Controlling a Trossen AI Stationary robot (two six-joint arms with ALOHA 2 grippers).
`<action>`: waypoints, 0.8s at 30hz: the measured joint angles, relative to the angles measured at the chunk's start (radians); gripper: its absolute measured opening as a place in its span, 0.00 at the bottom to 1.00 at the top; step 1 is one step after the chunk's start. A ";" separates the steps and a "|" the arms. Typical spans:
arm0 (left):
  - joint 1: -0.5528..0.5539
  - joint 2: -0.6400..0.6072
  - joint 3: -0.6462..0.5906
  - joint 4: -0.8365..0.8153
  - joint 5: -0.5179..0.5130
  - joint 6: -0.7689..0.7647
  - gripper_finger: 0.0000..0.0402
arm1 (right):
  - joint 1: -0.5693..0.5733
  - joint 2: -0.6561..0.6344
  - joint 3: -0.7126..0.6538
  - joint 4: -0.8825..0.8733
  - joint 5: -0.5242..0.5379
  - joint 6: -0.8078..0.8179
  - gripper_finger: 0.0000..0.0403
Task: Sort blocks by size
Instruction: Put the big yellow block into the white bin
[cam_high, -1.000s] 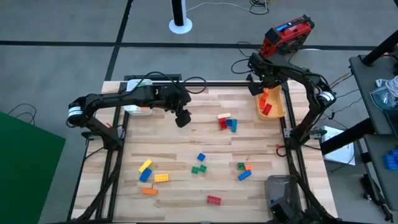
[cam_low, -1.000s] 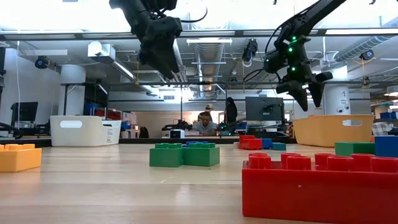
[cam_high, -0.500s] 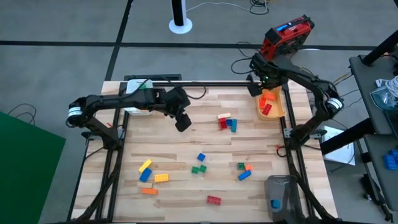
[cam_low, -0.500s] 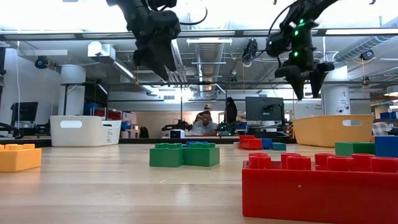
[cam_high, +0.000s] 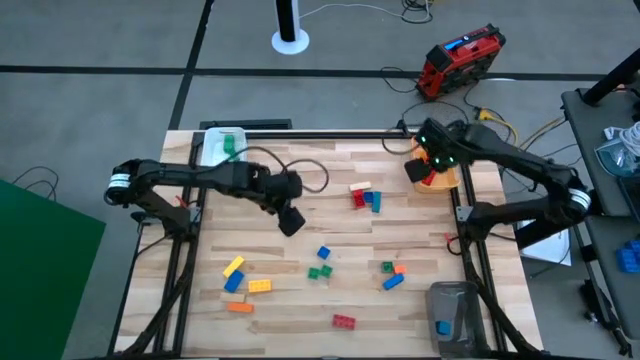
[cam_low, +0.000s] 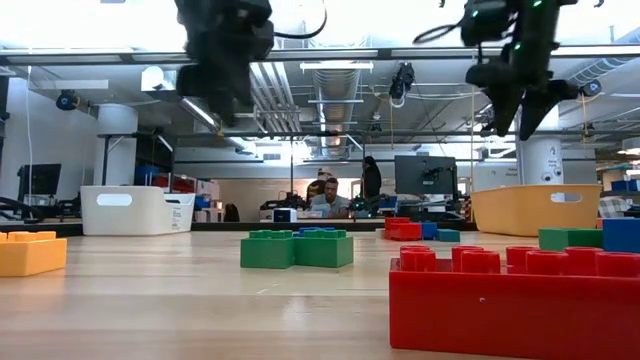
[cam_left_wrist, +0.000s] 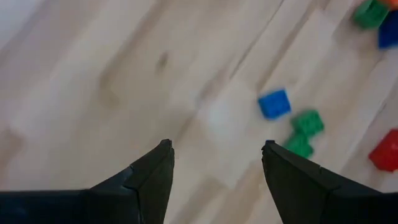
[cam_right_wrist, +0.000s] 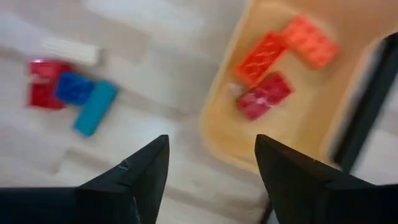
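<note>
Blocks lie scattered on the wooden table (cam_high: 300, 300): a red, blue and beige cluster (cam_high: 365, 195) at the far middle, a blue block (cam_high: 323, 254) and a green one (cam_high: 320, 271) at the centre, yellow, blue and orange ones (cam_high: 240, 280) near left, and a red one (cam_high: 344, 321) near the front. My left gripper (cam_high: 290, 220) hangs open above bare table left of centre, with the blue block (cam_left_wrist: 273, 103) and green block (cam_left_wrist: 305, 130) ahead of it. My right gripper (cam_high: 415, 170) hangs open above the left rim of the orange-yellow bin (cam_high: 445, 180).
The orange-yellow bin (cam_right_wrist: 273, 143) holds red and orange blocks (cam_right_wrist: 273, 56). At the far left, a white bin (cam_high: 222, 148) has a green block in it. A grey bin (cam_high: 455, 310) at the near right holds a blue block. Bare wood lies under the left gripper.
My left gripper has moved toward the table's near edge, away from the white bin. My right gripper has moved from beside the orange-yellow bin's far left corner toward the near edge, and now hangs at that bin's left rim. Both have stayed open; no block has moved.
</note>
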 joint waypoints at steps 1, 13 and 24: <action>-0.017 0.000 0.000 -0.025 0.004 -0.033 0.55 | 0.025 -0.024 -0.018 0.017 -0.009 0.026 0.55; -0.225 0.000 -0.019 -0.255 0.106 -0.262 0.55 | 0.258 -0.118 -0.049 0.152 -0.016 0.173 0.42; -0.258 -0.016 -0.258 -0.162 0.186 -0.306 0.52 | 0.335 -0.059 0.044 0.218 -0.002 0.173 0.46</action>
